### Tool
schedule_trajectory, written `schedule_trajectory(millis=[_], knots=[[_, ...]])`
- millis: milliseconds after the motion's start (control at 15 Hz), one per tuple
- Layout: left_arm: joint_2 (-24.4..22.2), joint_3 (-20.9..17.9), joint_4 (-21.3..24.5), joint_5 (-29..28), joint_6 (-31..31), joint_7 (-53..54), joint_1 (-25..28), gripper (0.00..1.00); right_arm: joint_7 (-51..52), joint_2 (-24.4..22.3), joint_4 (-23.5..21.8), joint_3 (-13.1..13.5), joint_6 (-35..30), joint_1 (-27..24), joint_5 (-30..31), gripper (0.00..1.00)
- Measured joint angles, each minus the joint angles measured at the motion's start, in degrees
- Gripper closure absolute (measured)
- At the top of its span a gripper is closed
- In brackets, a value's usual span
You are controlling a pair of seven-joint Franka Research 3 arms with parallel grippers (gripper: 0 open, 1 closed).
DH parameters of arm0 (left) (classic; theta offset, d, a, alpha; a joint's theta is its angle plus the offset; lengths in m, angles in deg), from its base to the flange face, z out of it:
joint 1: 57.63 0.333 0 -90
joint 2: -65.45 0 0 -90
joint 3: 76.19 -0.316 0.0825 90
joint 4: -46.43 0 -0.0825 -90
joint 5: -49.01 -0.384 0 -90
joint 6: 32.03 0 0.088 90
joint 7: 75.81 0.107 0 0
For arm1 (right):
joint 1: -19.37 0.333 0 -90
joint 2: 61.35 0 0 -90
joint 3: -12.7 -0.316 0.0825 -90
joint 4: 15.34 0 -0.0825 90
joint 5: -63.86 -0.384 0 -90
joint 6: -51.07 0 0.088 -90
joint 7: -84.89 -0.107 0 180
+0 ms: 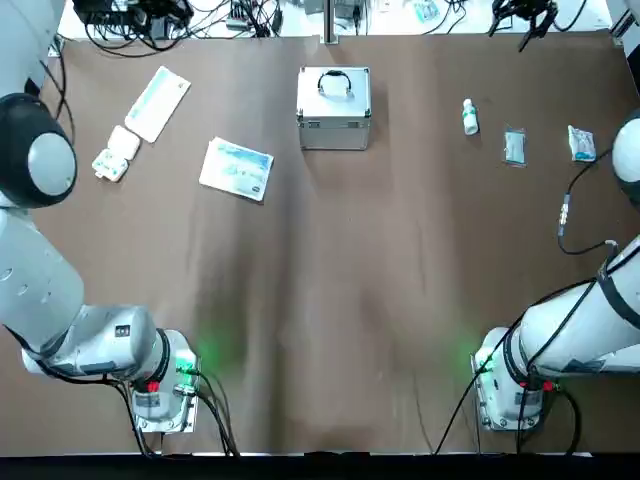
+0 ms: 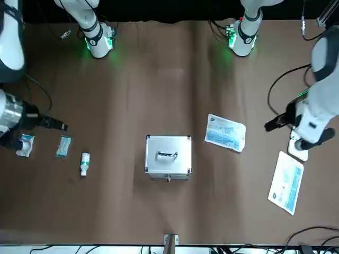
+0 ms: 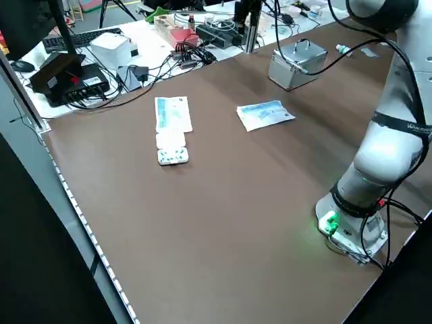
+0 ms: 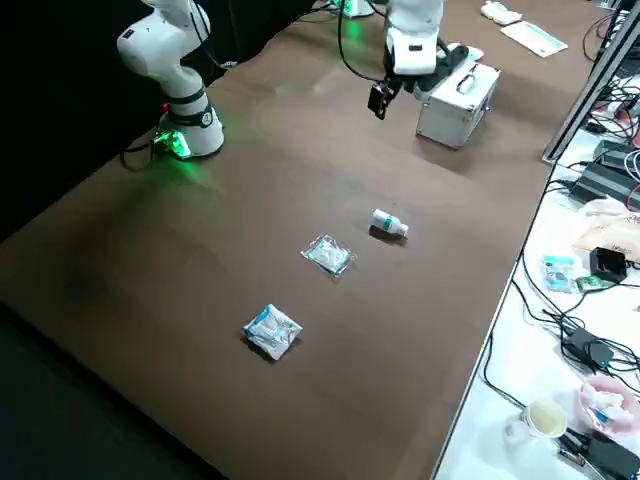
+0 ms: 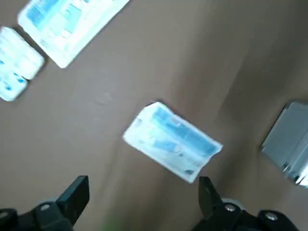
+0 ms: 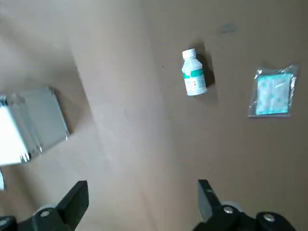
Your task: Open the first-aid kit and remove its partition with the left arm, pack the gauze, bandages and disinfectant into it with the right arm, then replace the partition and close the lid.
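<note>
The silver first-aid kit [image 1: 333, 108] stands shut at the table's far middle, its lid [image 2: 168, 150] flat with the curved handle on top. The partition is hidden. The small white disinfectant bottle [image 1: 469, 116] lies to the kit's right, with two clear packets of dressings [image 1: 514, 146] [image 1: 581, 143] beyond it. My left gripper [image 5: 142, 204] hangs open high over the table's left part, above a flat white-and-blue packet [image 5: 172, 141]. My right gripper [image 6: 139, 204] hangs open high over the right part, with the bottle [image 6: 193, 79] and one packet [image 6: 274, 92] in its view.
On the left lie a flat printed packet [image 1: 236, 169], a long slim white-and-blue packet [image 1: 157, 103] and a small white hinged case, lying open. A loose black cable with a silver plug [image 1: 564, 212] hangs by the right arm. Cables and equipment crowd the far edge.
</note>
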Motion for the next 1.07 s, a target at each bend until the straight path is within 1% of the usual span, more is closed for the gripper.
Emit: schedule_trajectory(millis=[133,333,467,667,867,933,1067], knots=[[1.9,0.1,0.0,0.0,2.2,-5.5,-2.8,0.00,-6.5,2.5,0.9,0.0,3.0,1.7,-0.2,0.00],[4.7,0.3,0.0,0.2,6.7,-14.4,-6.8,0.00,-17.9,7.2,4.1,-0.1,7.3,4.8,-0.2,0.00],[5.8,0.4,-0.1,0.2,9.0,-21.3,-8.9,0.00,-23.4,10.2,6.0,-0.1,8.2,6.3,-0.2,0.00],[6.4,0.6,-0.2,0.4,9.8,-27.0,-10.6,0.00,-30.3,13.7,7.5,-0.2,10.4,7.4,-0.2,0.00],[7.5,0.6,-0.3,0.5,11.4,-35.9,-13.5,0.00,-38.7,17.2,7.7,-0.2,16.8,9.8,-0.2,0.00],[8.9,0.6,-0.3,0.5,14.9,-42.0,-15.0,0.00,-42.8,20.0,7.8,-0.3,21.5,12.0,-0.2,0.00],[10.2,0.6,-0.3,0.5,18.8,-48.0,-16.1,0.00,-45.9,22.3,8.2,-0.3,23.5,13.8,-0.3,0.00]])
